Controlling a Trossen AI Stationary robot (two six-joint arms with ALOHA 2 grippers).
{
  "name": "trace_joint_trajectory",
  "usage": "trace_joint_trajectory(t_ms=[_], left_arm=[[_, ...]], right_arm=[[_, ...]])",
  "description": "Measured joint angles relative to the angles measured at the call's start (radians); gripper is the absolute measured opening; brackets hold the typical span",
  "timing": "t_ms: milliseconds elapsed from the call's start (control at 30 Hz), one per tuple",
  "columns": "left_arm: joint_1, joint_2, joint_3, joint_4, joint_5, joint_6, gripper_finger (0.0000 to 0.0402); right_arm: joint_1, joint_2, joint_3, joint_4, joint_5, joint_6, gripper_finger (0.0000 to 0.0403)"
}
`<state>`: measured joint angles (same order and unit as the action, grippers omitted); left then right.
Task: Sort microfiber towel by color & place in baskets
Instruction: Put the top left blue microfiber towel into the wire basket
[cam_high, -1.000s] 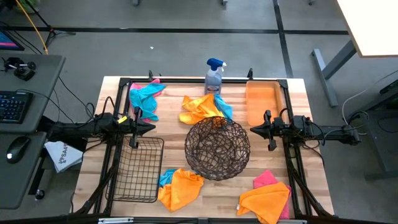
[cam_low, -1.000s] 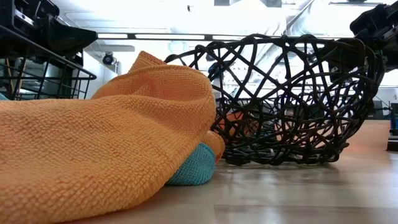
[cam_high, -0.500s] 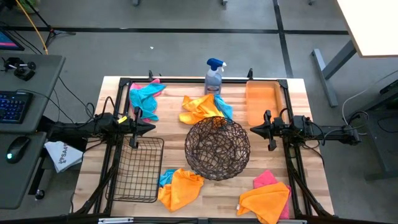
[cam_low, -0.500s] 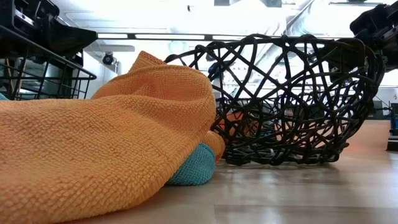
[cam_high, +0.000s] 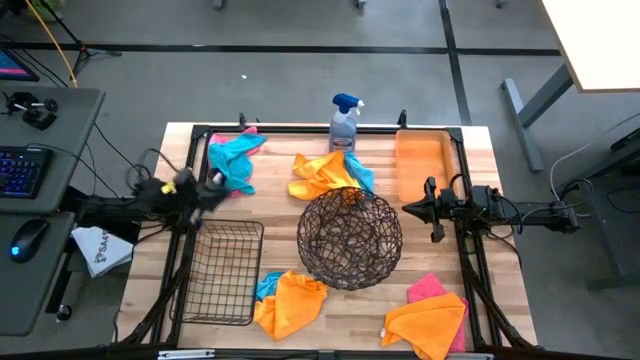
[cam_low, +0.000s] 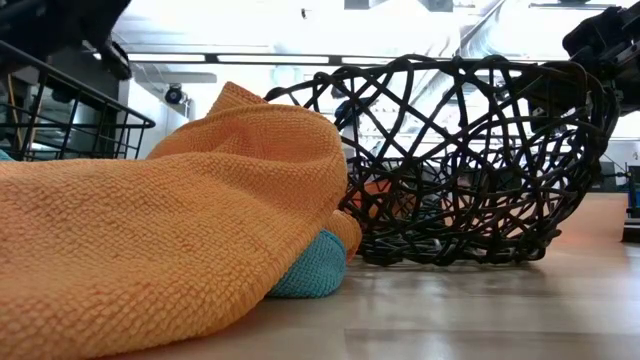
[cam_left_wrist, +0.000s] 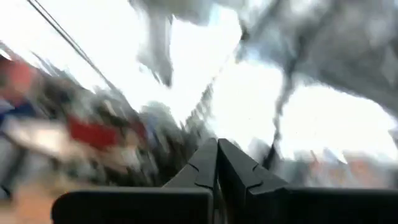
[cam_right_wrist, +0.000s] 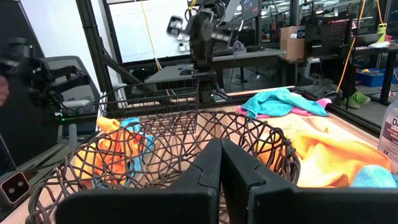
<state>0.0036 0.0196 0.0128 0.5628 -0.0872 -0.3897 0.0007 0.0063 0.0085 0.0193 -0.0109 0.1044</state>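
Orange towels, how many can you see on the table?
3 orange towels: one behind the round woven basket near the spray bottle, one at the front beside the black wire basket, one at the front right corner. More may be hidden underneath.

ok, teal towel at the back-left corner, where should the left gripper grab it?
Probably from straight above, on the raised fold in the middle of the teal towel. It lies crumpled over a pink towel, so a high pinch should lift only the teal one. The left gripper is beside it, fingers shut, and must open first.
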Motion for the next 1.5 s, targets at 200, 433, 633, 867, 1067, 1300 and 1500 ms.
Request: trace_joint_trajectory(t_ms=[200, 433, 633, 867, 1067, 1300, 1500], left_arm=[[0.005, 0.204, 0.127, 0.010, -0.295, 0.031, 0.0000], [0.121, 0.646, 0.706, -1.066, -0.289, -0.234, 0.0028], [0.350, 1.035, 1.027, -1.721, -0.299, -0.284, 0.0132], [0.591, 1.313, 1.038, -1.942, -0.263, -0.413, 0.0211], [0.659, 1.335, 0.918, -1.780, -0.266, -0.516, 0.0221], [0.767, 1.291, 0.724, -1.423, -0.213, -0.527, 0.0221], [0.792, 1.267, 0.616, -1.350, -0.225, -0.530, 0.0221]], right_arm=[[0.000, 0.000, 0.000, 0.000, 0.000, 0.000, 0.0000], [0.000, 0.000, 0.000, 0.000, 0.000, 0.000, 0.0000], [0.000, 0.000, 0.000, 0.000, 0.000, 0.000, 0.0000], [0.000, 0.000, 0.000, 0.000, 0.000, 0.000, 0.0000], [0.000, 0.000, 0.000, 0.000, 0.000, 0.000, 0.0000], [0.000, 0.000, 0.000, 0.000, 0.000, 0.000, 0.0000], [0.000, 0.000, 0.000, 0.000, 0.000, 0.000, 0.0000]])
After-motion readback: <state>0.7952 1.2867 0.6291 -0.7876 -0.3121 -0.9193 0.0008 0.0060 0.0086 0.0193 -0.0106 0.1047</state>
